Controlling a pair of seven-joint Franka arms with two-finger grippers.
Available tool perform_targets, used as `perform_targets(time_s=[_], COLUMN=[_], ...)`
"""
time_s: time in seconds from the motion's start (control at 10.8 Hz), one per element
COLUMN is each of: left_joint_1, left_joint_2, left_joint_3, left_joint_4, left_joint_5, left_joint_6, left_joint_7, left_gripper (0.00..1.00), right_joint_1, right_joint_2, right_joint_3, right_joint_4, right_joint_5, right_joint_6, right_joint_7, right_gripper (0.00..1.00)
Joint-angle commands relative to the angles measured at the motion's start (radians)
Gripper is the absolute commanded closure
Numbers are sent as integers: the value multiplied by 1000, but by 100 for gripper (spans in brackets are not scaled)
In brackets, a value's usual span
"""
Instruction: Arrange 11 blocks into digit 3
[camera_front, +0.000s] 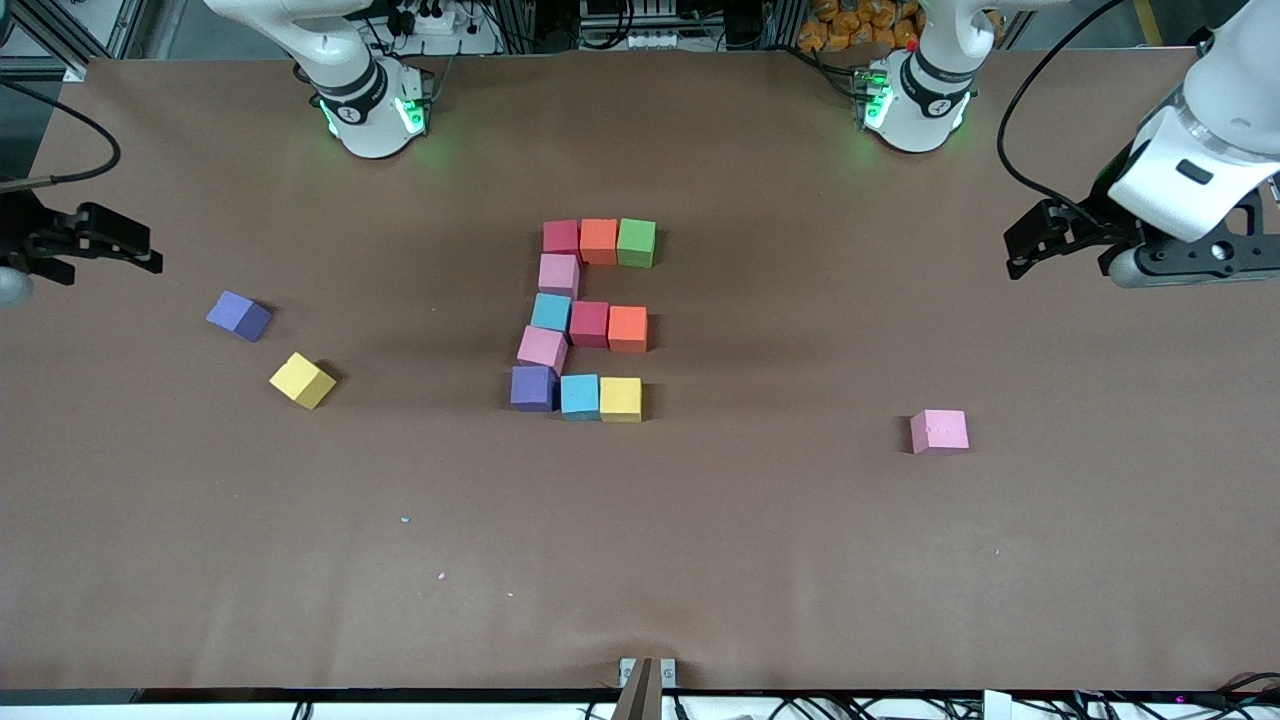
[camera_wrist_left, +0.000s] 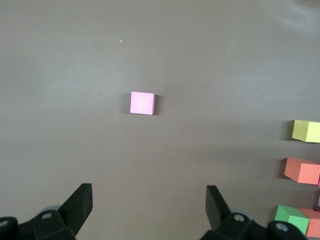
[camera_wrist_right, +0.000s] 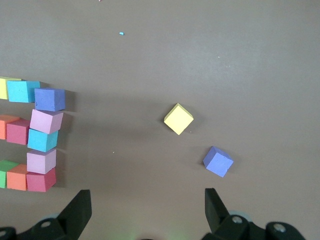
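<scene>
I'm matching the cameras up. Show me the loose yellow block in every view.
Front view: loose yellow block lies toward the right arm's end, beside the loose purple block.
Left wrist view: not in it.
Right wrist view: mid-frame.
Shared landmark: that purple block.

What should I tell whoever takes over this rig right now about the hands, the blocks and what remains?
Left hand: open, empty, up at the left arm's end of the table.
Right hand: open, empty, at the right arm's end.
Digit 3: eleven blocks mid-table, three bars linked by single pink cubes; looks complete.
Spares: pink block toward the left arm's end; purple block and yellow block toward the right arm's end.
Left: perhaps straighten the tilted link cubes.
</scene>
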Motion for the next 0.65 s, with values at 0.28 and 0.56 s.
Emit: perform_targets(time_s=[0.28,0.56], left_joint_1=[3,3], left_joint_2=[-9,-8], left_joint_3=[-4,-1], left_joint_4=[10,10], left_joint_5=[-7,-7], left_joint_6=[-21,-21], left_joint_7=[34,34], left_gripper=[0,0], right_joint_1=[-33,-18], right_joint_2=[-5,-6], right_joint_3=[41,41], right_joint_4=[2,2], right_joint_5=[19,19], right_joint_6=[-14,-14], right_joint_7=[-17,-11], right_gripper=[0,0])
